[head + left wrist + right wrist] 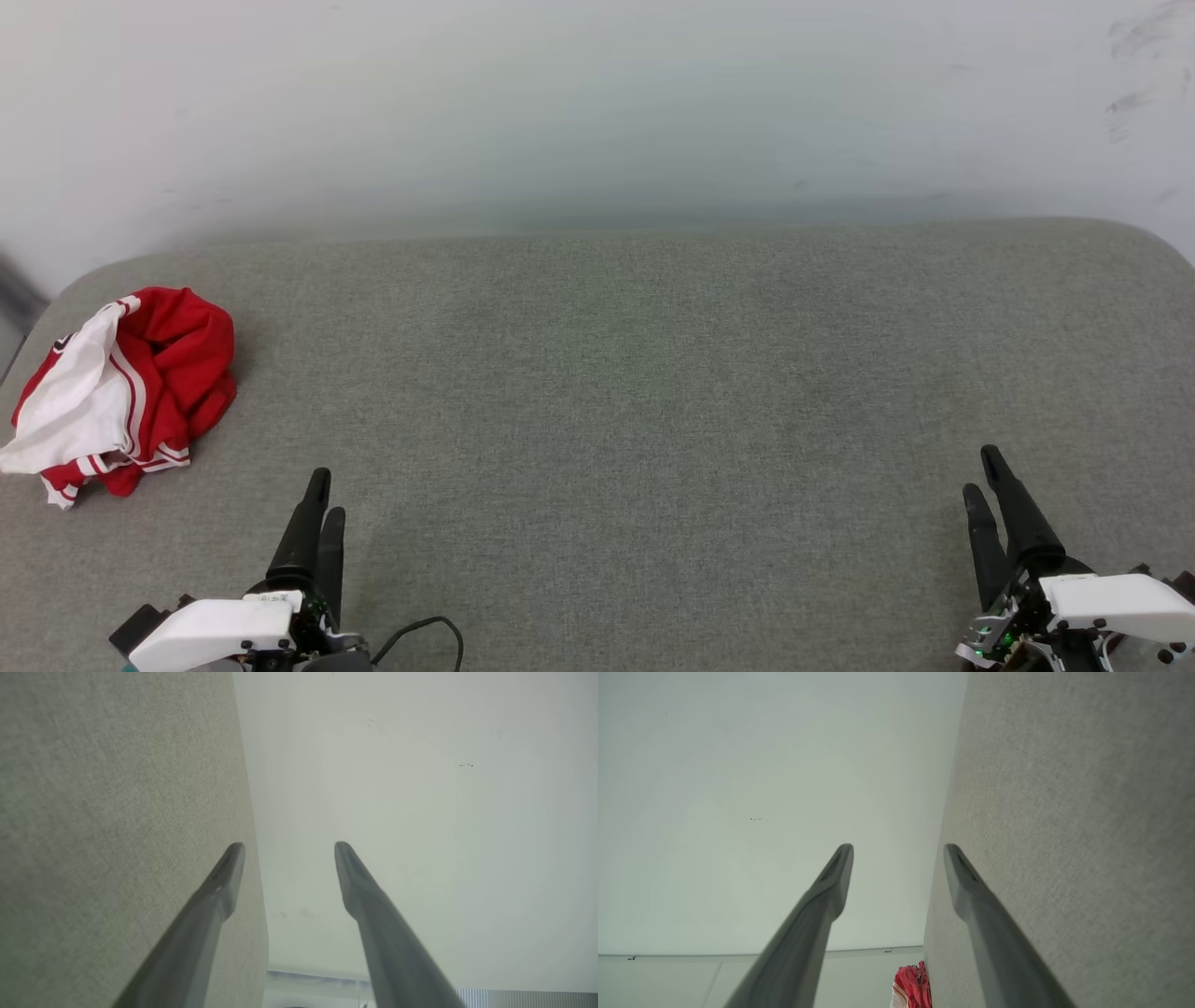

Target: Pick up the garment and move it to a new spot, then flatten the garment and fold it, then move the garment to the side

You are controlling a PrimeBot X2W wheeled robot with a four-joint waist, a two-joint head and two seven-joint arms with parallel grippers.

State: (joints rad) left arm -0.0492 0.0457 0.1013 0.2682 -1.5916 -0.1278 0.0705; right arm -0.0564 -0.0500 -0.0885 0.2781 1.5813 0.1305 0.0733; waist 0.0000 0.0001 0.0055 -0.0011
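The garment [117,392], red with white panels and striped trim, lies crumpled in a heap at the far left of the grey padded table [635,392]. A small part of the garment [913,985] peeks out at the bottom of the right wrist view. My left gripper [325,493] is raised at the front left, below and right of the heap, apart from it. Its wrist view shows the left gripper [288,845] open and empty. My right gripper [982,469] sits at the front right, far from the garment. Seen from its wrist, the right gripper [899,847] is open and empty.
A pale wall [597,103] rises directly behind the table's far edge. The table's rounded corners fall away at the far left and far right. A dark cable [425,635] loops beside the left wrist. The wide grey middle carries nothing.
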